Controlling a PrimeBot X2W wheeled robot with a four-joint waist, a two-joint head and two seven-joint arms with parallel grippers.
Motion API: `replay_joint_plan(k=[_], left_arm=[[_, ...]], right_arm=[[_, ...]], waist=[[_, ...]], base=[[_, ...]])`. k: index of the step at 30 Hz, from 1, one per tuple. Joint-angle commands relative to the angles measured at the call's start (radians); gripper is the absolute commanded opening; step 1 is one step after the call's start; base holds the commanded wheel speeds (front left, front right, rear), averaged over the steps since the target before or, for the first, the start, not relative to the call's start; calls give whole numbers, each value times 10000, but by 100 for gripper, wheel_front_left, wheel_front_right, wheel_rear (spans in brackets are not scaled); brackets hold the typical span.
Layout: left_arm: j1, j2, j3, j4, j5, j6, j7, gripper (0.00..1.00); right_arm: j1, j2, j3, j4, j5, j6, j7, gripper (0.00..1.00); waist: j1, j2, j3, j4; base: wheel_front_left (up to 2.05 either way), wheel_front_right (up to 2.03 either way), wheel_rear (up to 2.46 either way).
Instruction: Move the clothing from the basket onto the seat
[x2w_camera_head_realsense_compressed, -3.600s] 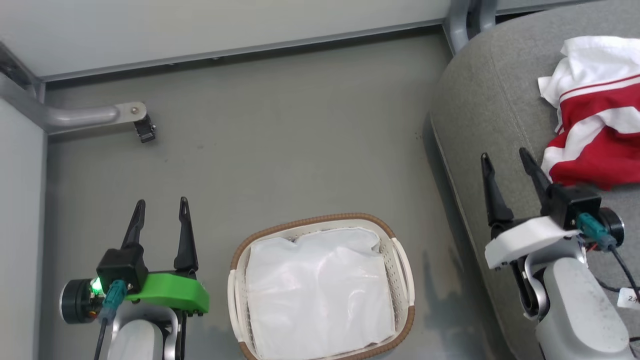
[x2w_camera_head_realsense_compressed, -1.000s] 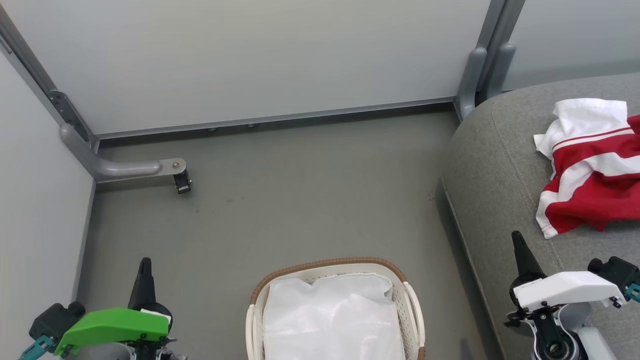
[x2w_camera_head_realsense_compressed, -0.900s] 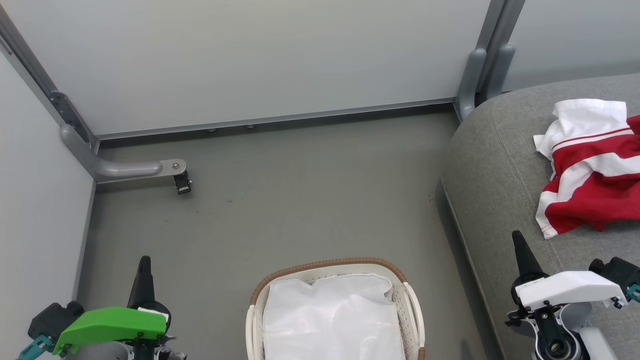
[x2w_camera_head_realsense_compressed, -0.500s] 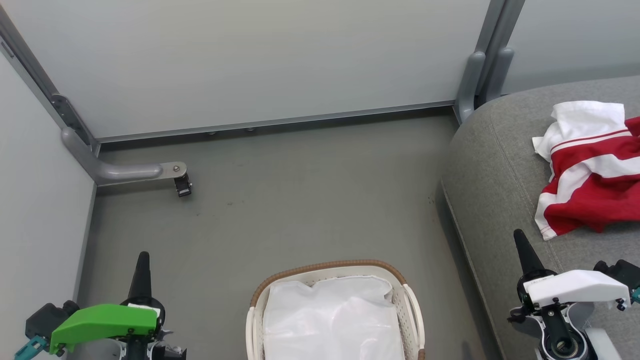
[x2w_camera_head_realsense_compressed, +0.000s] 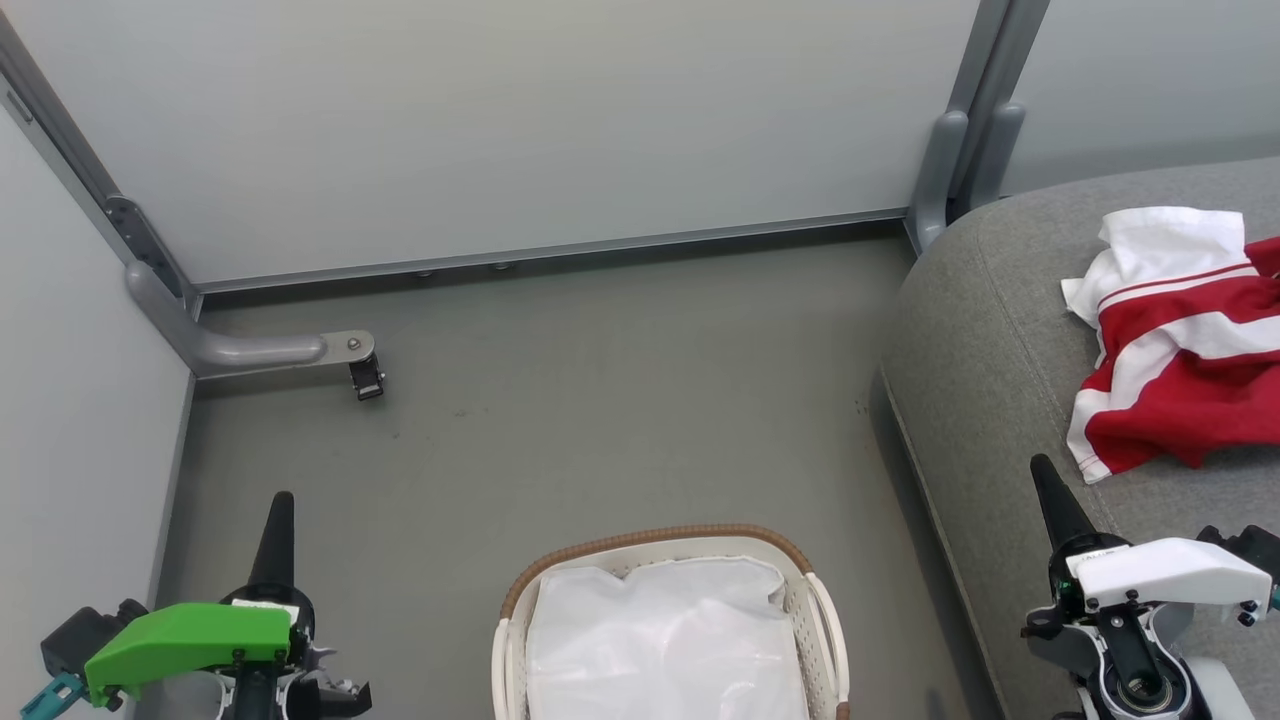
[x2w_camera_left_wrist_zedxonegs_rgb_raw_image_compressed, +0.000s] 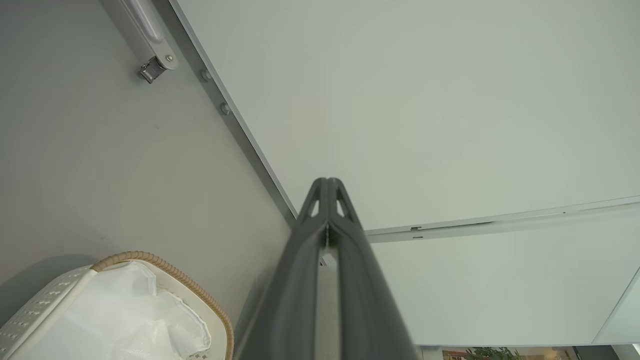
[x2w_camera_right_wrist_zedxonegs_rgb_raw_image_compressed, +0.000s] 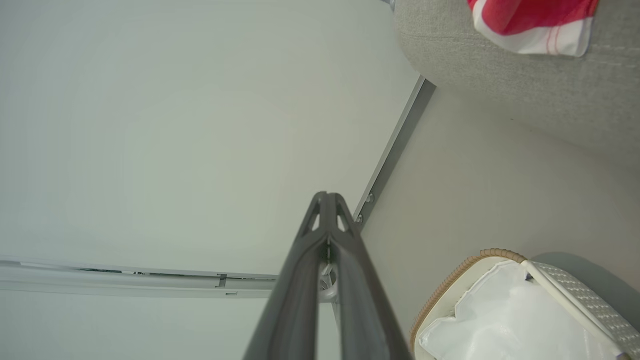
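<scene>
Hanging low in head view: left gripper (x2w_camera_head_realsense_compressed: 279, 502) and right gripper (x2w_camera_head_realsense_compressed: 1042, 467), fingers pressed together, both empty | basket (x2w_camera_head_realsense_compressed: 650, 537) sits on floor (x2w_camera_head_realsense_compressed: 600, 400) between them, white plastic sheet (x2w_camera_head_realsense_compressed: 665, 640) inside | farther right, clothing (x2w_camera_head_realsense_compressed: 1180, 350) lies crumpled on the seat (x2w_camera_head_realsense_compressed: 980, 330), apart from both grippers

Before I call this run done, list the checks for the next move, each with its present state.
1. The clothing lies on the seat: ok.
2. The basket holds no clothing: cannot tell; a white plastic sheet covers its inside, and no red shows.
3. The left end effector is shut and holds nothing: ok.
4. The right end effector is shut and holds nothing: ok.
5. The right end effector is apart from the clothing: ok.
</scene>
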Motion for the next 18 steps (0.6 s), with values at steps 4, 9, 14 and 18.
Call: replay_joint_plan(k=[4, 9, 14, 18], left_arm=[[-262, 63, 85, -99, -497, -70, 124, 0], [-283, 66, 130, -128, -900, -85, 232, 0], [-292, 68, 180, -155, -1278, -113, 341, 0], [-321, 69, 218, -177, -1584, -118, 415, 0]], right_arm=[[123, -37, -78, -141, 513, -4, 144, 0], [125, -36, -125, -179, 912, -3, 249, 0], [131, -34, -169, -216, 1310, -3, 344, 0], [141, -33, -201, -245, 1604, -4, 422, 0]], waist=[[1, 50, -34, -2], [1, 53, -69, -5], [1, 55, -106, -8], [1, 58, -135, -10]], base=[[0, 0, 0], [0, 0, 0], [0, 0, 0], [0, 0, 0]])
